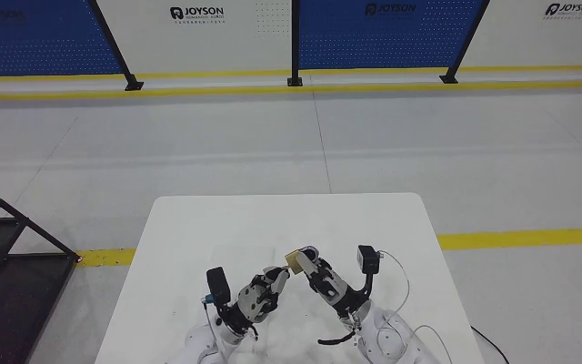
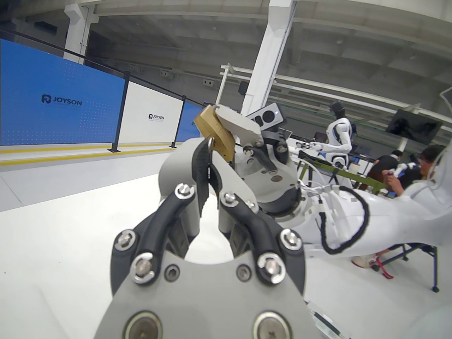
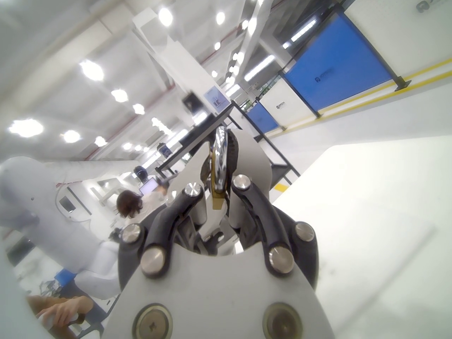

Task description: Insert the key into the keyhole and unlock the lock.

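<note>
A brass padlock point(image 1: 294, 262) hangs above the near middle of the white table point(image 1: 273, 218), held between both arms. My right gripper point(image 1: 306, 266) is shut on the padlock. In the right wrist view the silver shackle point(image 3: 220, 156) and brass body point(image 3: 216, 199) sit between the right gripper's point(image 3: 220, 167) fingers. My left gripper point(image 1: 276, 280) is just left of the lock. In the left wrist view its black pads point(image 2: 201, 164) are shut on a small silver key point(image 2: 211, 143). The key's tip meets the bottom of the padlock point(image 2: 213, 129), which the right gripper point(image 2: 237, 125) holds tilted.
A black metal rack point(image 1: 27, 264) stands off the table's left side. Blue and white barrier panels point(image 1: 382, 32) line the floor far behind. A thin white cable point(image 1: 402, 273) loops off the right arm.
</note>
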Motion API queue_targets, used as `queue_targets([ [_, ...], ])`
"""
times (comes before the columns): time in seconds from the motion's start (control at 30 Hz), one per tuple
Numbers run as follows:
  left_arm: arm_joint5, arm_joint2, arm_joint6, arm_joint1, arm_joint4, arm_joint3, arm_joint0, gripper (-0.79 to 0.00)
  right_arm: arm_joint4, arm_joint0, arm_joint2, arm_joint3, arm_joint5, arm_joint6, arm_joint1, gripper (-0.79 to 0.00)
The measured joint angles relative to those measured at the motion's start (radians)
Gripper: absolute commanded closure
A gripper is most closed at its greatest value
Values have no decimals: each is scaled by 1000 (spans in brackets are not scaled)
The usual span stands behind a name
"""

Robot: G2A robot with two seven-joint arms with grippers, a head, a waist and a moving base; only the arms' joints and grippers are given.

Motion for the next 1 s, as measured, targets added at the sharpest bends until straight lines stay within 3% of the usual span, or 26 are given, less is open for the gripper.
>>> queue_targets([
  [0.67,333,46,287,-5,277,77,-40,0,-8,-16,8,-17,22,15,6,0],
  [1.0,436,59,336,-8,315,109,-58,0,-12,-22,6,-24,21,47,12,0],
])
